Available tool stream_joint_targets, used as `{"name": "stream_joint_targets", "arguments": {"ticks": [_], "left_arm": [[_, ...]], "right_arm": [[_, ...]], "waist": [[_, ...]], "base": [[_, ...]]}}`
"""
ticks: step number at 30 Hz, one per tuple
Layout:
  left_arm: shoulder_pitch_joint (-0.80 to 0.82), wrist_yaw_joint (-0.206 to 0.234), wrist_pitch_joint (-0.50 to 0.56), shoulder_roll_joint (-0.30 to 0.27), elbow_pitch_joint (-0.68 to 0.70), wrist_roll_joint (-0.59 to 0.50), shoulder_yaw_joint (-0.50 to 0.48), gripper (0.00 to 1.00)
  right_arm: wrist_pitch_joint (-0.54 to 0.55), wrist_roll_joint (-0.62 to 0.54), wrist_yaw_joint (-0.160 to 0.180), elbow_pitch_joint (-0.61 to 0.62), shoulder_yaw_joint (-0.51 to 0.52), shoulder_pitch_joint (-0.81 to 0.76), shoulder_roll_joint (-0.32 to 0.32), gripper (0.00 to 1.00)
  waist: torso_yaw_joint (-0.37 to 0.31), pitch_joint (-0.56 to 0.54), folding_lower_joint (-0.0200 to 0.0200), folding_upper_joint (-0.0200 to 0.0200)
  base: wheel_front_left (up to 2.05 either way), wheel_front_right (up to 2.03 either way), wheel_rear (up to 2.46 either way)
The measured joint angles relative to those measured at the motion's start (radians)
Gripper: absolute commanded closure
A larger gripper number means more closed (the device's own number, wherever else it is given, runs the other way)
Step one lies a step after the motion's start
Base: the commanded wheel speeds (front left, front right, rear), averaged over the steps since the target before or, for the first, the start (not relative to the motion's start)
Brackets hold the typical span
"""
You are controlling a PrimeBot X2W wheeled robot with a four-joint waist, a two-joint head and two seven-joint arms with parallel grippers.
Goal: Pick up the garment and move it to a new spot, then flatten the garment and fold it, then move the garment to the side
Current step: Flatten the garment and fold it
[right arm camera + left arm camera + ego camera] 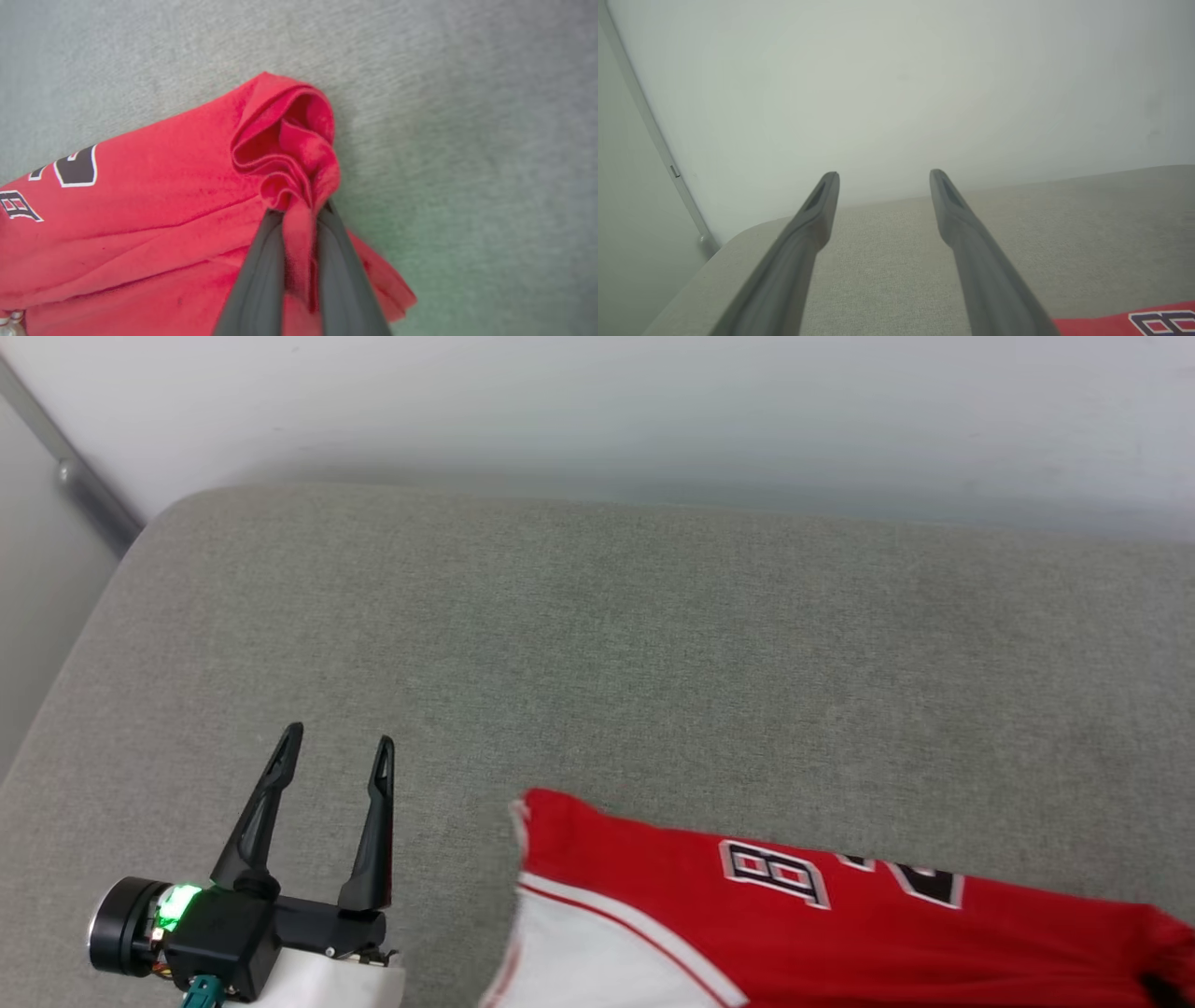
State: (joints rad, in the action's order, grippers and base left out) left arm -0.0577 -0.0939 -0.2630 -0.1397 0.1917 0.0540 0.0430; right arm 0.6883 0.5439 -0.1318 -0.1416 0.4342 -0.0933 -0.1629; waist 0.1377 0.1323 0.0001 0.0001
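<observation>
Right tool: fingers pinched nearly together on a bunched fold of the garment. A ruffle of red cloth sticks out past the fingertips. Firm grip, cloth squeezed between the two dark fingers.

Left tool: wide open, nothing in it. It hovers over the bare padded grey surface at lower left in the head view, fingers pointing away toward the wall. Green light lit on its wrist housing. In the left wrist view the left tool shows both fingers spread, with a clear gap between them and only grey padding and wall behind.

Garment: red jersey shirt lying on the padded surface at the near edge, right of centre in the head view, running off the bottom and right of the frame. Black lettering with white outline faces up. White panel with thin red trim at its left end, near the left tool but apart from it. A strip of red with part of the lettering shows at the lower right corner of the left wrist view, beside that tool's right finger, not touching as far as I can tell.

In the right wrist view the cloth lies creased, with diagonal wrinkles running toward the gripped corner. Lettering is at the left, well away from the grip. Can't tell if the gripped end is lifted clear of the surface.

Angled metal strip on the wall at far left.
</observation>
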Motion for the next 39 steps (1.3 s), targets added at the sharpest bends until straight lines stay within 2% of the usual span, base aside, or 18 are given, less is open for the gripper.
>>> {"name": "stream_joint_targets", "arguments": {"ticks": [7, 12, 14, 21, 27, 33, 39], "left_arm": [[0.0, -0.012, 0.0, 0.011, 0.0, 0.0, -0.012, 0.0], [-0.001, -0.018, 0.0, 0.017, -0.003, -0.001, -0.016, 0.0], [-0.007, -0.018, 0.0, 0.02, -0.004, -0.006, -0.016, 0.0], [-0.026, -0.023, 0.0, 0.027, -0.007, -0.003, -0.011, 0.0], [-0.026, -0.027, 0.0, 0.033, -0.004, 0.0, -0.01, 0.0], [-0.026, -0.03, 0.0, 0.043, 0.001, 0.008, -0.007, 0.0], [-0.025, -0.031, 0.0, 0.046, 0.002, 0.008, -0.008, 0.0]], "right_arm": [[-0.004, -0.026, 0.001, -0.03, 0.09, 0.008, -0.09, 1.0], [0.029, -0.022, 0.001, 0.022, 0.066, 0.004, -0.091, 1.0], [0.058, -0.013, 0.001, 0.065, 0.049, -0.007, -0.068, 1.0], [0.177, 0.014, 0.001, 0.268, -0.081, -0.059, 0.03, 1.0], [0.249, 0.049, 0.001, 0.368, -0.21, -0.067, 0.091, 1.0], [0.267, 0.136, 0.001, 0.383, -0.344, -0.062, 0.109, 1.0], [0.186, 0.24, 0.001, 0.304, -0.468, -0.007, 0.111, 1.0]], "waist": [[-0.012, -0.006, 0.0, 0.0], [-0.016, -0.023, 0.0, 0.0], [-0.016, -0.032, 0.0, 0.0], [-0.015, -0.056, 0.0, 0.0], [-0.008, -0.065, 0.0, 0.0], [0.009, -0.062, -0.0001, 0.0], [0.027, -0.054, -0.0001, 0.0]], "base": [[0.0, 0.0, 0.0], [0.0, 0.0, 0.0], [0.0, 0.0, 0.0], [0.0, 0.0, 0.0], [0.0, 0.0, 0.0], [0.0, 0.0, 0.0], [0.0, 0.0, 0.0]]}}
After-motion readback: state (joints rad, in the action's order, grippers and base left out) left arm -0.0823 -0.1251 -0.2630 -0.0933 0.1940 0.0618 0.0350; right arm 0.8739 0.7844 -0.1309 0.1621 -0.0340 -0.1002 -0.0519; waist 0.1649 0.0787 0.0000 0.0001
